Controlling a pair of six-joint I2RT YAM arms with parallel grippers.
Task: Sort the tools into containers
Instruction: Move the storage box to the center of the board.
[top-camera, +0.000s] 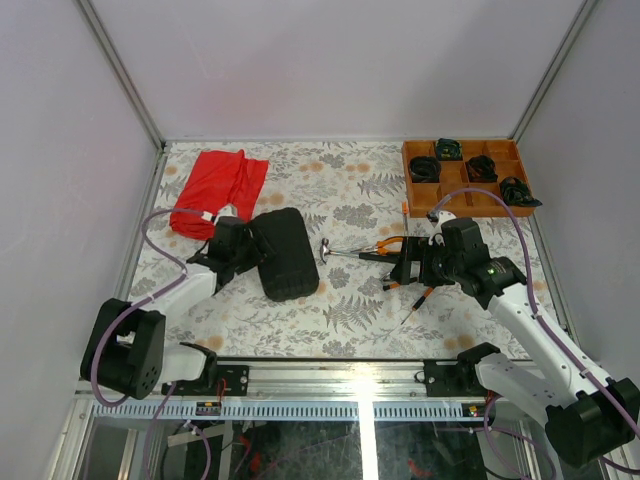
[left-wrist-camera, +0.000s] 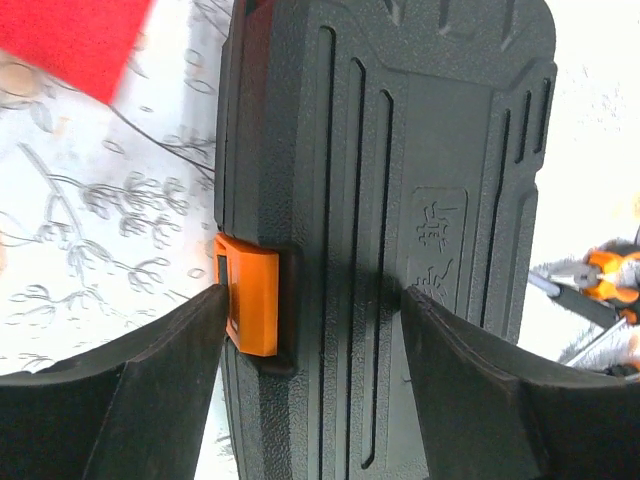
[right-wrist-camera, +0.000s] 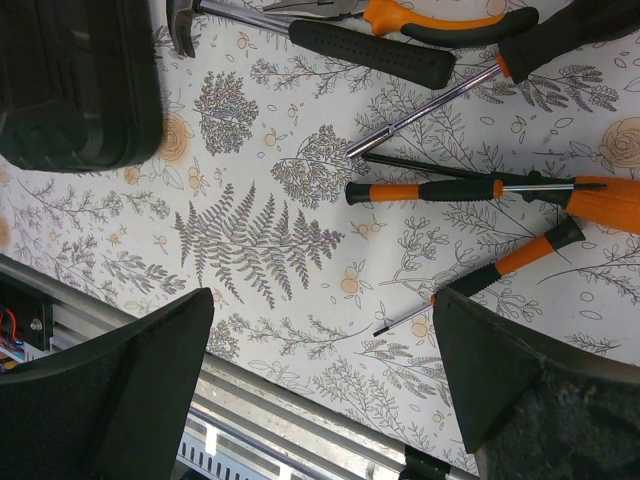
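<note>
Case (left-wrist-camera: 400, 200) closed; left pincer (left-wrist-camera: 312, 300) straddling orange latch (left-wrist-camera: 250, 300).

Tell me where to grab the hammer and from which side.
Grip the hammer by its black handle, coming straight down, jaws across it. It lies flat and the handle is straight and thick, though the pliers lie close along one side.

Closed black case (left-wrist-camera: 400, 200), loose tools (right-wrist-camera: 420, 190) beside it
</note>
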